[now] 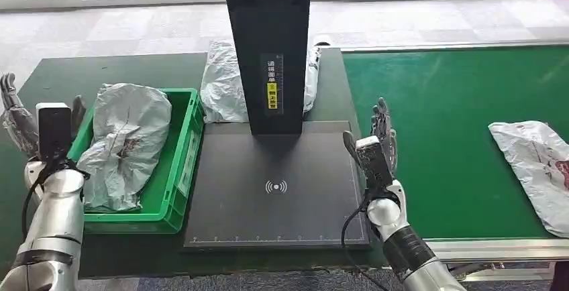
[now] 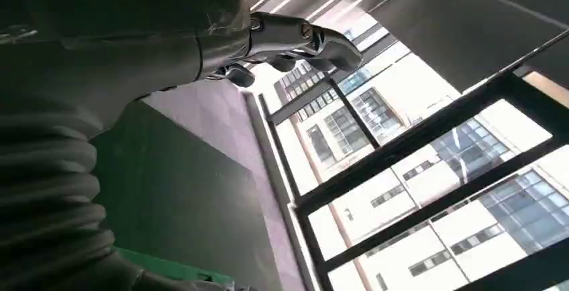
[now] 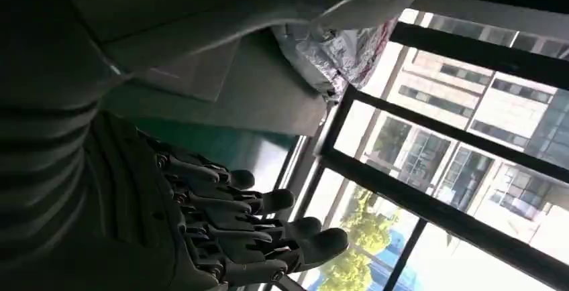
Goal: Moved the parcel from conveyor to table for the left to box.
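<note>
— While the parcel [image 1: 537, 170] lies flat at the right end of the green conveyor [image 1: 443, 103], well apart from both arms, where do we stand?

— We judge we are at the start of a fetch. Our right hand [image 1: 377, 145] is raised at the conveyor's near left corner, beside the right edge of the dark scanner pad [image 1: 275, 190], fingers spread and holding nothing. It waits there, we think, because the belt should carry the parcel toward it.

— And the left?

— Our left hand [image 1: 17, 120] is up at the table's [image 1: 121, 70] left edge, just outside the green crate [image 1: 178, 170], also apart and empty. That leaves the crate mouth free for boxing.

— Is the crate in use?

— One grey bag [image 1: 127, 140] already lies in it. Another grey bag [image 1: 225, 83] lies at the table's far edge behind the scanner post [image 1: 268, 43].

— What does the next move call for?

— A reach to the right along the belt, then a set-down on the pad where the left hand can take over.
</note>
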Robot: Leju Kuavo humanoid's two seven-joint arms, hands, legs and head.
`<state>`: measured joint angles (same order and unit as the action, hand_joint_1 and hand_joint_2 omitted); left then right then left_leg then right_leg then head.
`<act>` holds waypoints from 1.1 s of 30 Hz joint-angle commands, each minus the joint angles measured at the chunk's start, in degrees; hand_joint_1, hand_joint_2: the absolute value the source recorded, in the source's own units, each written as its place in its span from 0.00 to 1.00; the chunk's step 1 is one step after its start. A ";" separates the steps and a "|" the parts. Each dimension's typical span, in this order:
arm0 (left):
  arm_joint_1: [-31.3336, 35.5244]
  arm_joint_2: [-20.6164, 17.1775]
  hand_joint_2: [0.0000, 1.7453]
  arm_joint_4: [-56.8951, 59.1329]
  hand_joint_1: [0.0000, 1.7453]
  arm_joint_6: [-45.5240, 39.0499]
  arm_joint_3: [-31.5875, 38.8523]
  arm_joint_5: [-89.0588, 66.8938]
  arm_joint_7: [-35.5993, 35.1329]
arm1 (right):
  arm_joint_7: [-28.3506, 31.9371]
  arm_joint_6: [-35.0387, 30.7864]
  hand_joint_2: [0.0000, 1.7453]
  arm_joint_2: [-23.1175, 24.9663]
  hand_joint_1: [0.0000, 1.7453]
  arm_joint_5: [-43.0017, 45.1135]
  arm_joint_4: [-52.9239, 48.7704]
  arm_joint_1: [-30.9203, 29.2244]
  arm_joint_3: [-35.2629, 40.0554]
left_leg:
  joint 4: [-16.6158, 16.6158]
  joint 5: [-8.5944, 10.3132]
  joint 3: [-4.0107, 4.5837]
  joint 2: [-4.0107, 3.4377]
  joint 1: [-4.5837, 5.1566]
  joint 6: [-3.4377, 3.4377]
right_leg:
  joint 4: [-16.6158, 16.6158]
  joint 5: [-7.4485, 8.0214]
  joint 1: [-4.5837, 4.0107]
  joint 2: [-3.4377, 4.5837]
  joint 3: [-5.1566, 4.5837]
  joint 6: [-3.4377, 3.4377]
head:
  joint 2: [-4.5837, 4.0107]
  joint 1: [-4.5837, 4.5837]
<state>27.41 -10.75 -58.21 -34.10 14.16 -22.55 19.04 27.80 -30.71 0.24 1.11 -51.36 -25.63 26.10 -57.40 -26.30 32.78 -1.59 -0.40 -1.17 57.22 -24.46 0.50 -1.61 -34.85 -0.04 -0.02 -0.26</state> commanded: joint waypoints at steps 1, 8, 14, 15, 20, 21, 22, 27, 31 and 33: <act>-3.41 3.03 1.00 -7.71 0.00 6.40 -1.16 9.06 1.06 | -0.86 -1.16 0.00 0.30 0.00 -0.18 1.04 -0.32 2.66 | 0.05 -0.01 -0.07 0.10 -0.03 0.04 | -0.08 0.00 -0.02 0.11 0.09 0.00 | 0.00 0.02; -9.25 8.29 1.00 -15.25 0.00 19.35 -14.07 14.42 2.41 | -2.49 2.74 0.00 0.72 0.00 -2.58 0.88 -0.82 2.50 | 0.05 0.03 -0.06 0.37 0.03 0.09 | -0.14 -0.04 0.04 -0.17 0.15 -0.05 | 0.02 0.02; -8.98 6.94 1.00 -15.06 0.00 19.17 -14.10 15.40 2.24 | -2.46 2.97 0.00 0.83 0.00 -2.92 1.05 -0.80 2.14 | 0.01 -0.03 -0.02 0.04 0.02 0.04 | -0.09 0.02 0.07 0.08 0.05 -0.03 | 0.02 0.02; -8.92 6.79 1.00 -15.05 0.00 19.22 -13.96 15.53 2.22 | -2.45 3.00 0.00 0.80 0.00 -2.93 1.05 -0.77 2.12 | 0.06 -0.03 -0.09 0.10 0.02 0.04 | -0.13 0.01 0.07 0.09 0.12 -0.02 | 0.02 0.00; -8.92 6.79 1.00 -15.05 0.00 19.22 -13.96 15.53 2.22 | -2.45 3.00 0.00 0.80 0.00 -2.93 1.05 -0.77 2.12 | 0.02 -0.02 -0.04 0.13 0.00 0.05 | -0.10 0.03 0.02 0.08 0.07 -0.03 | 0.00 0.02; -10.01 8.71 1.00 -16.01 0.00 26.47 -16.55 19.15 3.12 | -1.81 4.64 1.00 0.90 0.00 -3.92 1.39 -1.75 3.78 | 0.02 -0.02 -0.04 0.09 0.00 0.04 | -0.09 0.03 0.02 0.08 0.06 -0.04 | 0.02 0.00; -11.17 12.33 0.00 -16.50 0.00 24.79 -19.65 16.37 3.05 | -2.05 5.10 1.00 1.96 0.00 -3.90 2.51 -3.17 4.68 | 0.04 -0.01 -0.07 0.12 0.02 0.06 | -0.11 0.03 0.04 0.11 0.09 -0.05 | 0.00 0.02; -9.11 17.72 1.00 -12.25 0.00 20.54 -26.74 15.02 2.38 | -2.55 4.42 1.00 4.52 0.00 -5.28 2.35 -3.47 7.22 | 0.03 0.02 -0.03 0.39 0.06 0.11 | -0.15 0.02 0.09 -0.11 0.16 -0.10 | 0.00 0.04; -6.51 17.97 1.00 -9.65 0.00 18.96 -27.92 15.72 2.20 | -3.45 3.09 1.00 4.98 0.00 -6.97 0.02 -1.56 7.17 | 0.02 0.00 -0.02 0.34 0.02 0.08 | -0.15 0.02 0.10 -0.12 0.16 -0.06 | 0.02 0.00; -5.04 18.97 1.00 -7.43 0.00 16.16 -27.95 14.57 2.71 | -4.08 2.87 1.00 5.40 0.00 -7.81 -0.64 -1.30 6.59 | 0.01 -0.01 -0.01 0.34 0.02 0.07 | -0.12 0.00 0.12 -0.16 0.14 -0.04 | 0.02 0.02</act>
<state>16.57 4.81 -74.51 -13.50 -8.31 -7.21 21.59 25.44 -26.64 4.33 -4.74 -51.56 -26.80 29.68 -57.43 -26.33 32.81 -1.53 -0.29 -1.11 57.11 -24.41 0.64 -1.70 -34.83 -0.11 0.00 -0.24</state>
